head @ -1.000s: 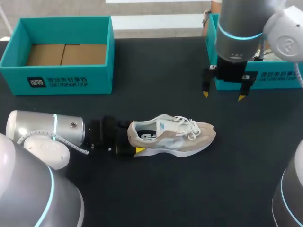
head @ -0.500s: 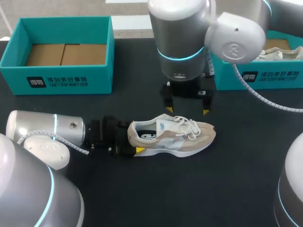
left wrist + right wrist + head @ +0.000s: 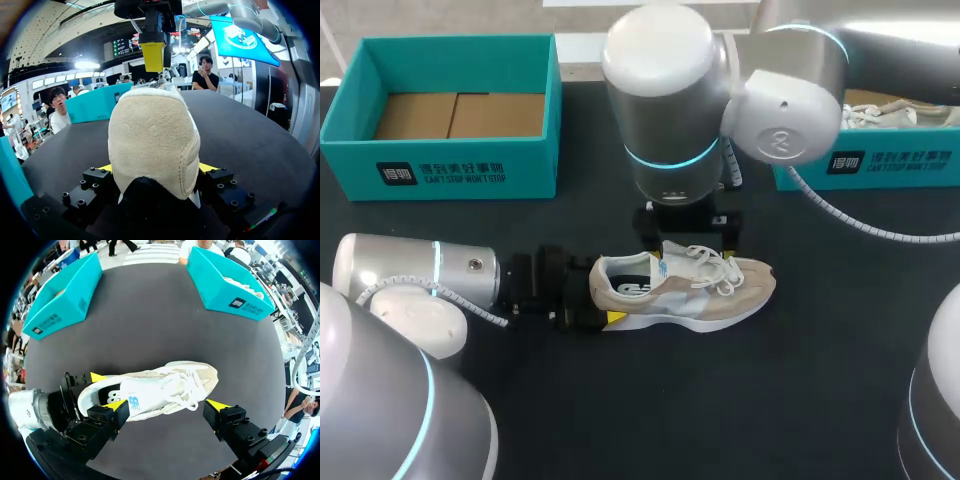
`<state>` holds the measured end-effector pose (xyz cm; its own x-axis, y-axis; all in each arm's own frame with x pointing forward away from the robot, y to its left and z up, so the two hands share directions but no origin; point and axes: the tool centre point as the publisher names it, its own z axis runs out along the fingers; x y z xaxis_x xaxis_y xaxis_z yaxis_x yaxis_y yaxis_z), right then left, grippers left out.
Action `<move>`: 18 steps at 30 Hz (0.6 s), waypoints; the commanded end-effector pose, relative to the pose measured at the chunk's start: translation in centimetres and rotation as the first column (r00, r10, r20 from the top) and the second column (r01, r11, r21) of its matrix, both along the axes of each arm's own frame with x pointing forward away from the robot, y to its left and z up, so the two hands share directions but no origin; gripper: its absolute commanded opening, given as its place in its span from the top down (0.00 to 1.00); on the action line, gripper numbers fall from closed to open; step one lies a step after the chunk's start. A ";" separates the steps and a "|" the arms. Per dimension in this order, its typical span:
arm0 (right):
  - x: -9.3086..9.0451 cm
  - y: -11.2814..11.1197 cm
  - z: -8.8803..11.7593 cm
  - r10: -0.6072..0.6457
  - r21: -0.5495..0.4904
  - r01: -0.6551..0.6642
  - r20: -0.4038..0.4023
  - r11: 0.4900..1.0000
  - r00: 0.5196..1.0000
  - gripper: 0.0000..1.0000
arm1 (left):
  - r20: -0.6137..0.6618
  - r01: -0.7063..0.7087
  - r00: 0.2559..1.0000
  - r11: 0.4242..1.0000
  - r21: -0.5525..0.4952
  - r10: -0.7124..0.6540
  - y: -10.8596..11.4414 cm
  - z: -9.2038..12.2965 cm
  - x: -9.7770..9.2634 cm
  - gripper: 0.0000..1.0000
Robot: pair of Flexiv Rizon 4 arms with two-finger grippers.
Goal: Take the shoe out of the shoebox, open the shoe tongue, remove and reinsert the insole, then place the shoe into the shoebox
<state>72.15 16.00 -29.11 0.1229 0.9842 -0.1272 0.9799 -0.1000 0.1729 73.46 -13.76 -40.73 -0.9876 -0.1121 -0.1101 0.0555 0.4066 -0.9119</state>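
Shoe upright on table, outside shoebox. Our left gripper pinching heel from both sides. Our right gripper spread wide, hanging over tongue. We'd drop while shifting left toward heel, nip tongue tip only, miss laces, lift gently against left's anchor.

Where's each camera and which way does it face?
Head: above, behind, looking down on the table; left arm, right arm show.
Left wrist: on left arm, facing the shoe's heel in the left end effector.
Right wrist: on right arm, looking down on the shoe; right end effector open astride it.
All share the shoe.
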 end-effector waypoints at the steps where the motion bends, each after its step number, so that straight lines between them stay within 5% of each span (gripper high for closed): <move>1: -0.3 3.4 -0.8 -0.211 -0.102 0.217 0.064 0.971 0.975 0.00 | -0.001 0.000 1.000 1.000 0.004 0.000 -0.2 0.0 0.0 1.00; 18: -0.1 5.4 -3.5 -0.323 -0.189 0.322 0.027 0.928 0.946 0.00 | -0.001 0.000 1.000 1.000 0.004 0.000 -0.2 0.0 0.0 1.00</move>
